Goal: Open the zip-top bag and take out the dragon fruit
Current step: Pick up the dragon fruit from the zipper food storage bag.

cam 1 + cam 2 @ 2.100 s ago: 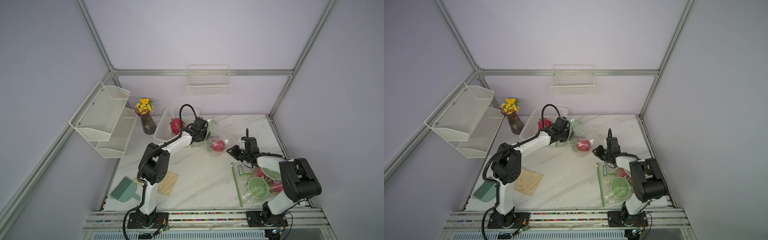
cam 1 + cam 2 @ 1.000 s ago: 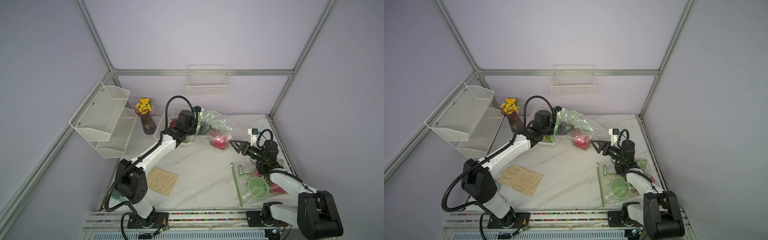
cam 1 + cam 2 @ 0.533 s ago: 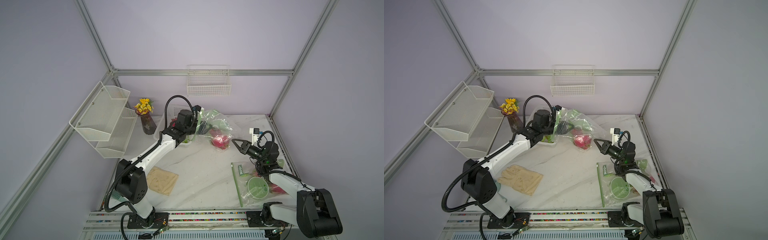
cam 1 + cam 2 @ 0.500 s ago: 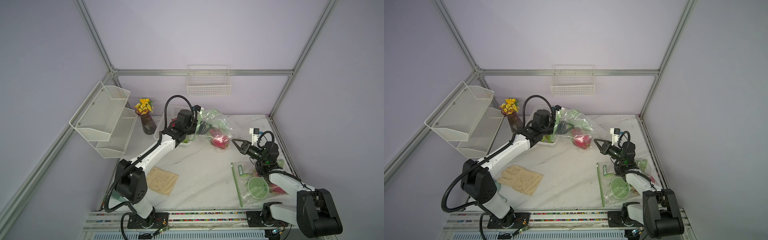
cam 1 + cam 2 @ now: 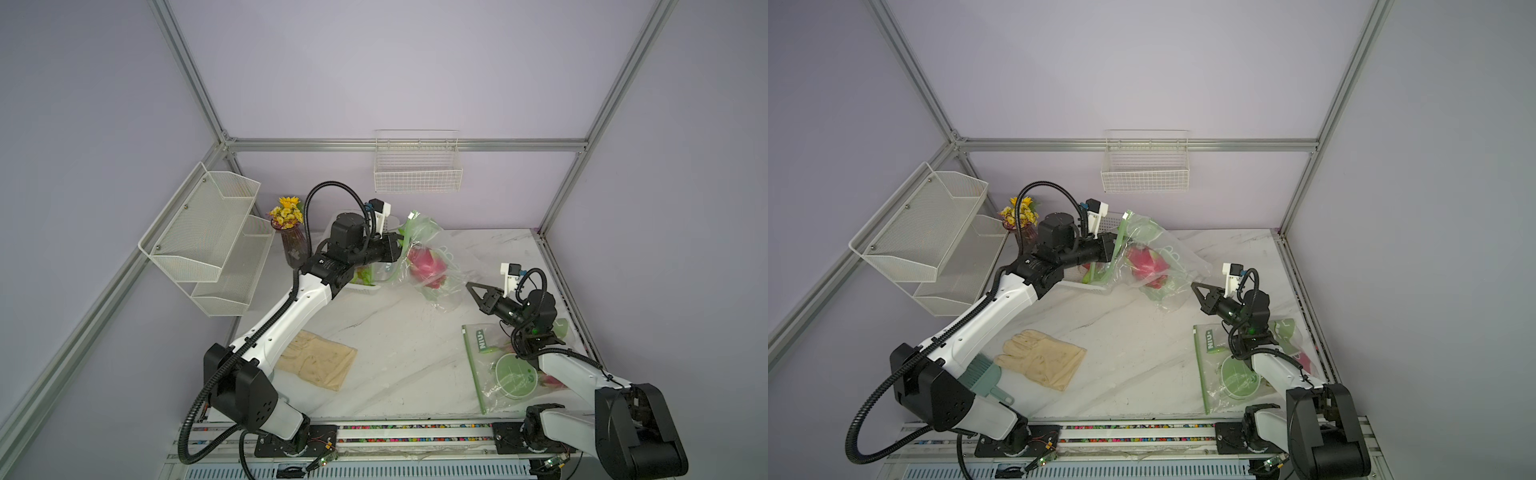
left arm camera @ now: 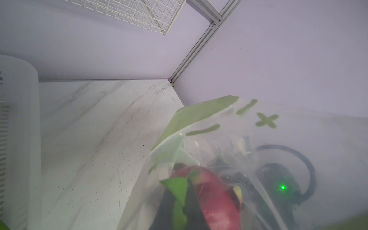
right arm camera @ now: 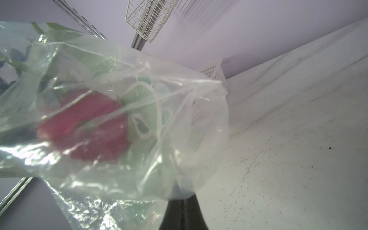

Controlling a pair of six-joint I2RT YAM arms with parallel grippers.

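While the left pincer (image 5: 398, 252) clamps the green mouth of the zip-top bag (image 5: 441, 249), apparently opened, the dragon fruit (image 5: 424, 264) sits inside over the worktop (image 5: 395, 332); the right pincer (image 5: 470, 286), tips together, is at the bag's lower corner. Removal remains.

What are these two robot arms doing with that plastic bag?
The left pincer is clamped on the green zip edge of a clear plastic zip-top bag, holding it up over the white marble table. A magenta-pink dragon fruit with green scales sits inside, not yet taken out. The right pincer is shut at the bag's lower corner; whether it has caught the plastic is unclear.
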